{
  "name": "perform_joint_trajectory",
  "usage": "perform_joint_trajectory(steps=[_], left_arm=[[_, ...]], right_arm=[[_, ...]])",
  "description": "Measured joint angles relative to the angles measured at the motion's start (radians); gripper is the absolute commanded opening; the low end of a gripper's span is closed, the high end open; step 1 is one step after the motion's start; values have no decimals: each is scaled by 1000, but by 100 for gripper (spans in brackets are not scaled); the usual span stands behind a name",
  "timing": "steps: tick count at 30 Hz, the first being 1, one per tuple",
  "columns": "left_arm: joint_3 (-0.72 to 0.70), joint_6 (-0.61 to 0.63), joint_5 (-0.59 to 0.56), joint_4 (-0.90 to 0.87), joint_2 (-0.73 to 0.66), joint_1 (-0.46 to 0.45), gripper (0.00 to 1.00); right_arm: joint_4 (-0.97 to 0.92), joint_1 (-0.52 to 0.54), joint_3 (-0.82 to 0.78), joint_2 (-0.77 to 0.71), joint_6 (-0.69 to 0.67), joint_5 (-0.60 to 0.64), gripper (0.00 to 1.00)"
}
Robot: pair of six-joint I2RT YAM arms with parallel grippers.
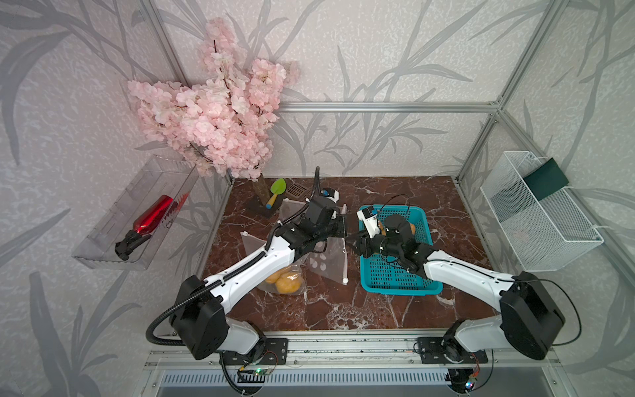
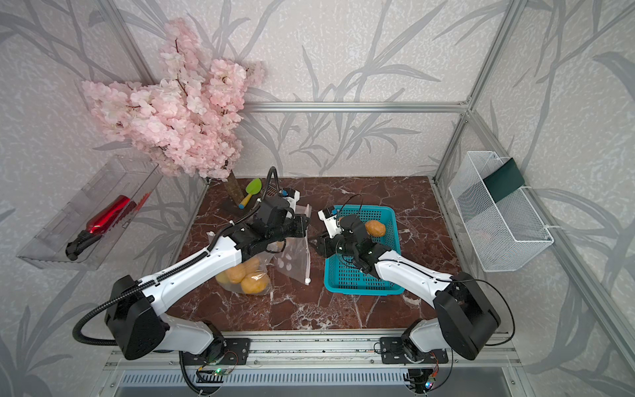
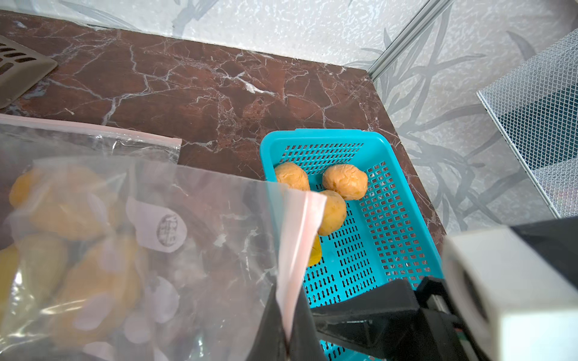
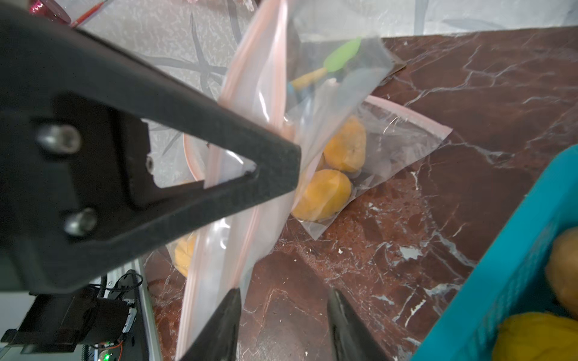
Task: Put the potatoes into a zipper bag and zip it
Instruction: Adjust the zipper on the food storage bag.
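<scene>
While left gripper [image 3: 289, 331] pinches bag [image 3: 200, 250] rim, lower centre, right gripper [image 4: 283, 325] stands part-open, empty; potatoes [image 3: 345, 181] split between bag and basket [image 3: 403, 237].

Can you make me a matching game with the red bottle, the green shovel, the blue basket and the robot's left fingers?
1 red bottle
2 green shovel
3 blue basket
4 left fingers

A pinching a zipper bag by its edge
B partly under the right arm
C in the clear wall tray
D beside the pink flower tree

Pairs: 1-C, 2-D, 3-B, 4-A
</scene>
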Motion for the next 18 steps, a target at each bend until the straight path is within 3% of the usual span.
perform_joint_trajectory(steps=[18], left_arm=[[-26, 0, -6, 16, -30, 6, 0]], right_arm=[[50, 0, 7, 24, 49, -69, 47]])
